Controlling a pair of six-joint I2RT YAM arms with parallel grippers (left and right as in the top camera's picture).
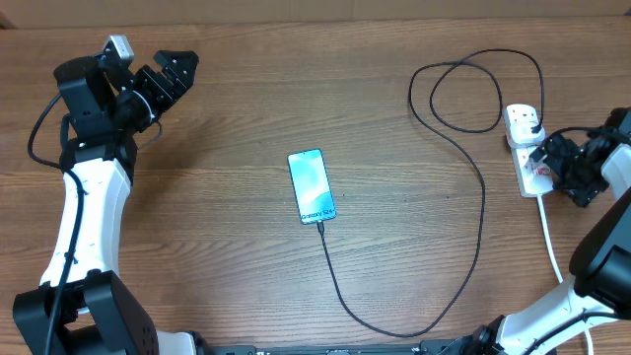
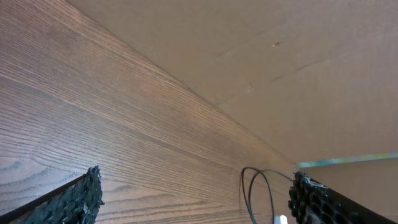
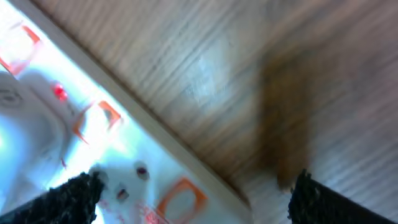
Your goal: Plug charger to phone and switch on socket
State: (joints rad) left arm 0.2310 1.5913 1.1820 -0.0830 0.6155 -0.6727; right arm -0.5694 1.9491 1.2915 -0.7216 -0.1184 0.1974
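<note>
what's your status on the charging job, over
Left gripper open, empty, far left. Right gripper open over socket. Charger runs from socket to phone, looks seated. Switch state unclear; nothing in the way.

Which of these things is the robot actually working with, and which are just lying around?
For the job:
phone
black charging cable
white power strip

Just there:
wooden table
brown board behind it
</note>
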